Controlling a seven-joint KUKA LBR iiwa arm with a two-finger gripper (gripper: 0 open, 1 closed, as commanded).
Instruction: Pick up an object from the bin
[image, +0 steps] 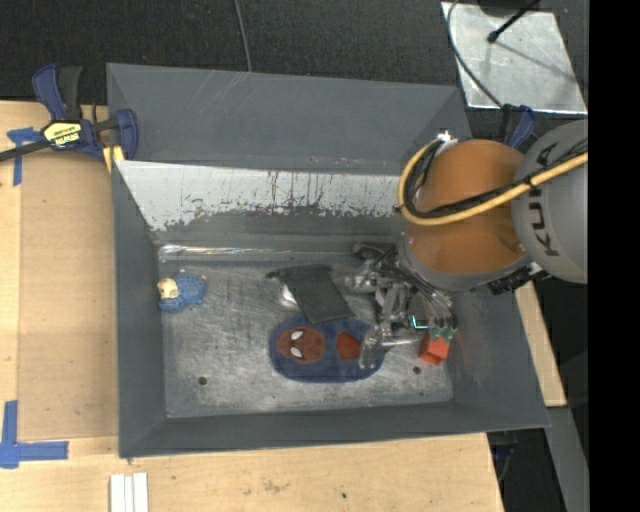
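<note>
Gripper (377, 338) down at the right end of the flat blue red-faced fabric pad (312, 352), maybe touching; can't tell how wide it's open.

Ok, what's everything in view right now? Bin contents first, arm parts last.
blue oval piece: one, blue with a red spider-mask face, front middle of the floor
dark flat piece: one, dark grey, centre, just behind the blue oval piece
small toy: one, blue with a pale yellow end, left side, alone
small block: one, red-orange, right side, beside the claw
bin: one, grey metal
claw: one, metal, over the oval piece's right end
wrist cover: one, orange, at the right, above the claw
</note>
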